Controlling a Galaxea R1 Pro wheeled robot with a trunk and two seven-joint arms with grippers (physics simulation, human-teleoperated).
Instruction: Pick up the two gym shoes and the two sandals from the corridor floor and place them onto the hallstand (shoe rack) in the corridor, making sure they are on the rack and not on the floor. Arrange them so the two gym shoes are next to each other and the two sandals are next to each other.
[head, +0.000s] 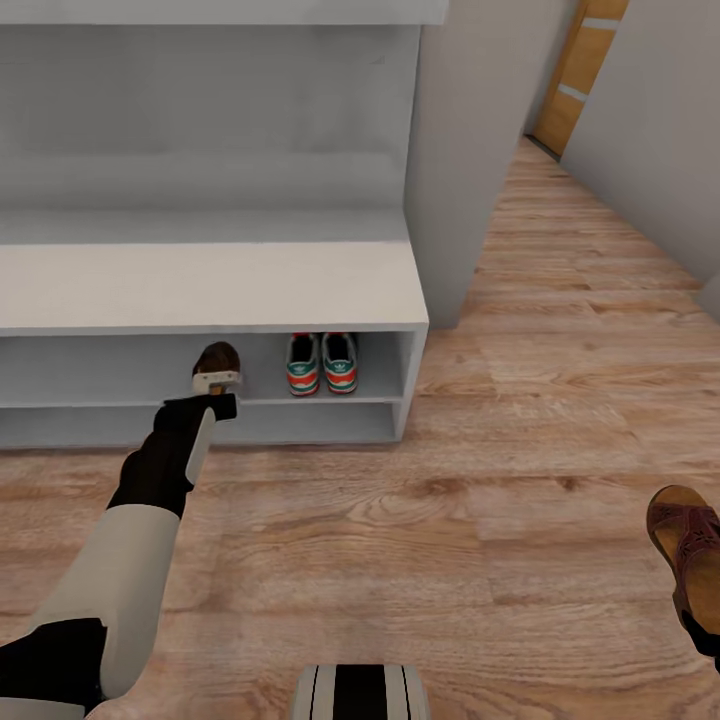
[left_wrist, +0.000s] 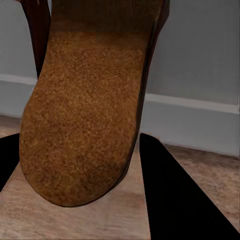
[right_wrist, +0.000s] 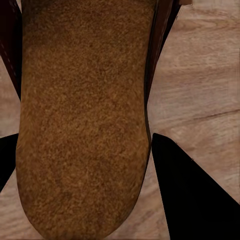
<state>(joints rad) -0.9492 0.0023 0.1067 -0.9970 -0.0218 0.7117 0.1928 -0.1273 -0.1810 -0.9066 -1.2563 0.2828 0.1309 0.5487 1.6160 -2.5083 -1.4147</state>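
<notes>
The two gym shoes (head: 322, 363) stand side by side, heels outward, on the upper open shelf of the hallstand (head: 200, 285). My left gripper (head: 205, 403) is shut on a brown sandal (head: 216, 362) and holds it at the mouth of that same shelf, a little left of the gym shoes. In the left wrist view the sandal's tan footbed (left_wrist: 85, 110) lies between the black fingers (left_wrist: 175, 200). At the head view's right edge, my right gripper (head: 708, 632) is shut on the other sandal (head: 688, 535), above the corridor floor (head: 420, 520). Its footbed (right_wrist: 85, 125) sits between the fingers (right_wrist: 195, 195).
A grey wall column (head: 455, 150) stands right of the hallstand. Beyond it the corridor runs back to a wooden door (head: 580, 70). The robot's base (head: 360, 692) shows at the bottom. Bare plank floor lies between base and rack.
</notes>
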